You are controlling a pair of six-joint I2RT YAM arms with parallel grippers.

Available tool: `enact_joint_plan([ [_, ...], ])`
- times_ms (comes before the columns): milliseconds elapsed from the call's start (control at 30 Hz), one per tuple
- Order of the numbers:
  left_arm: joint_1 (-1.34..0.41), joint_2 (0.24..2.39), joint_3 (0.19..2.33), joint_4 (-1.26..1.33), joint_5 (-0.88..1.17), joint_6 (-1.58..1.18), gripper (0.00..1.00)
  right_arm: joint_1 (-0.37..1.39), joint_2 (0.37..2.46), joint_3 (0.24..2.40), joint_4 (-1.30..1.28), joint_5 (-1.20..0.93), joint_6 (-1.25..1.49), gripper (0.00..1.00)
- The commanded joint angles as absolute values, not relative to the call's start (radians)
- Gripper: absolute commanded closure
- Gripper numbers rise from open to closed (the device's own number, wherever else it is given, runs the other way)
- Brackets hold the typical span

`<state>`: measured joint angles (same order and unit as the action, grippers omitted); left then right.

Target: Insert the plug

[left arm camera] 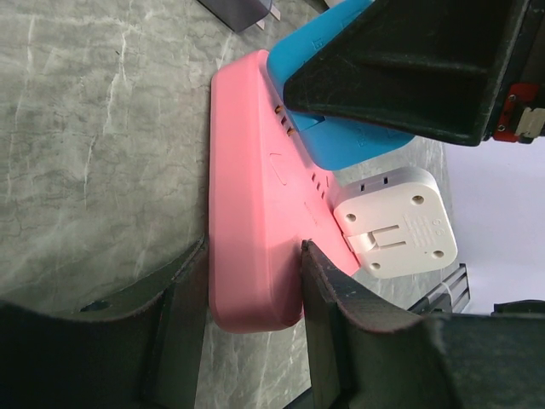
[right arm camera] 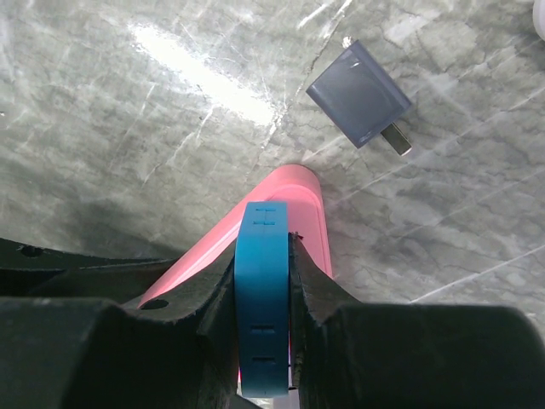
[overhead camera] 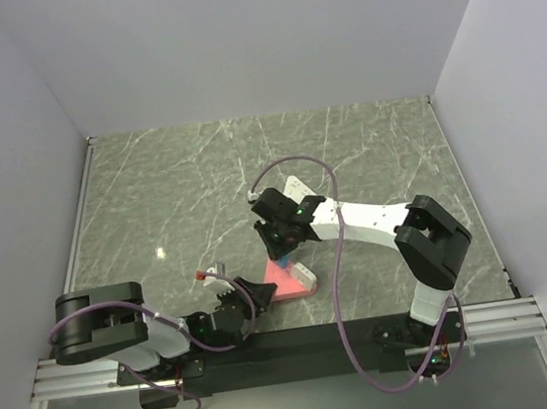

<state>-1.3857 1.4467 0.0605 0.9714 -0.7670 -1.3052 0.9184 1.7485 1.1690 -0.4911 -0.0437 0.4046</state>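
A pink power strip (left arm camera: 251, 213) lies on the marble table, and my left gripper (left arm camera: 255, 290) is shut on its near end, one finger on each long side. My right gripper (right arm camera: 262, 290) is shut on a blue plug (right arm camera: 262, 281), which it holds upright against the strip's (right arm camera: 302, 200) socket face. In the left wrist view the blue plug (left arm camera: 341, 141) shows short brass prongs between its body and the strip. From the top view the right gripper (overhead camera: 281, 248) stands over the strip (overhead camera: 281, 281), with the left gripper (overhead camera: 248, 297) at its near-left end.
A white adapter (left arm camera: 396, 221) with folded prongs sits against the strip's socket side, near the blue plug. A grey-blue charger (right arm camera: 359, 94) lies loose on the table beyond the strip's end. White walls enclose the table on three sides.
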Motion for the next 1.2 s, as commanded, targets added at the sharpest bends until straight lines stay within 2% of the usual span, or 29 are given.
enact_joint_plan([
  [0, -1.396, 1.440, -0.081, 0.848, -0.776, -1.272, 1.00, 0.992, 1.859, 1.054, -0.543, -0.176, 0.480, 1.00],
  [433, -1.402, 1.376, -0.067, 0.744, -0.795, -1.299, 1.00, 1.046, 1.882, 0.970, -0.463, -0.227, 0.522, 1.00],
  [567, -1.404, 1.309, -0.048, 0.570, -0.818, -1.350, 1.00, 1.051, 1.891, 1.020, -0.475, -0.206, 0.502, 1.00],
  [633, -1.407, 1.234, -0.017, 0.478, -0.853, -1.364, 0.83, 1.051, 1.904, 1.086, -0.498, -0.163, 0.491, 1.00],
  [667, -1.414, 1.203, -0.008, 0.421, -0.868, -1.383, 0.70, 1.051, 1.923, 1.110, -0.506, -0.147, 0.477, 1.00],
  [700, -1.420, 1.171, 0.018, 0.317, -0.885, -1.393, 0.51, 1.049, 1.936, 1.136, -0.526, -0.105, 0.469, 1.00],
  [767, -1.436, 1.065, 0.041, 0.203, -0.936, -1.413, 0.36, 1.049, 1.968, 1.221, -0.549, -0.066, 0.448, 1.00],
  [800, -1.437, 1.030, 0.067, 0.093, -0.949, -1.420, 0.18, 1.048, 1.976, 1.245, -0.560, -0.054, 0.443, 1.00],
  [867, -1.443, 0.925, 0.092, -0.006, -0.986, -1.451, 0.04, 1.045, 1.993, 1.313, -0.571, -0.012, 0.430, 1.00],
  [900, -1.447, 0.893, 0.112, -0.114, -0.994, -1.463, 0.01, 1.042, 1.999, 1.359, -0.580, -0.002, 0.426, 1.00],
  [1033, -1.454, 0.741, 0.123, -0.179, -0.999, -1.451, 0.00, 1.034, 2.032, 1.457, -0.577, 0.049, 0.410, 1.00],
  [1167, -1.468, 0.715, 0.124, -0.212, -0.985, -1.489, 0.00, 1.022, 2.109, 1.578, -0.587, 0.086, 0.376, 1.00],
])
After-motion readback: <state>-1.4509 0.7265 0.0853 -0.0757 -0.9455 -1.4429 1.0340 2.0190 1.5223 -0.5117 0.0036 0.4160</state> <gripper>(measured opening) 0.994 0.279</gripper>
